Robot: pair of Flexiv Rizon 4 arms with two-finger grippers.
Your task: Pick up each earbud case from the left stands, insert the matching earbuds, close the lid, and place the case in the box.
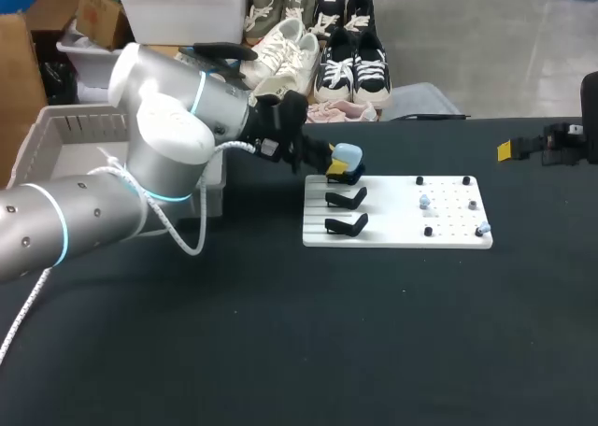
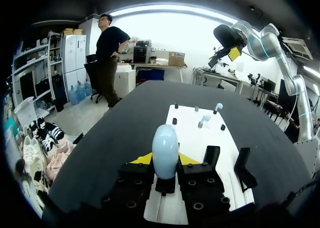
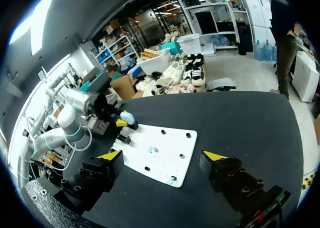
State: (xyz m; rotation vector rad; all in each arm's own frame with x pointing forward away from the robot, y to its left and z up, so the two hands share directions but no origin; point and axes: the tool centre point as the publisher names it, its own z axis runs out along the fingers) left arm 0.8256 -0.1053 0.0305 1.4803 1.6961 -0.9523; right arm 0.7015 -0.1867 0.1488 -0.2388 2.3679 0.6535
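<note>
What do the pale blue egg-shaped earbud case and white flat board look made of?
The pale blue egg-shaped earbud case: likely smooth plastic, soft sheen on its rounded side. The white flat board: probably rigid matte plastic, with rows of small holes.

The place is shown to be a robotics lab or test workshop: a black-covered table (image 1: 280,351) is attended by two jointed robot arms. The left arm (image 1: 159,136) is clad in white and grey casing with a white cable (image 1: 187,244) looped along it, and the right arm (image 2: 265,43) is raised at the far side. A white drilled fixture plate (image 1: 392,220) fitted with black stands (image 1: 346,224) is laid out on the table, as on a test bench.
</note>
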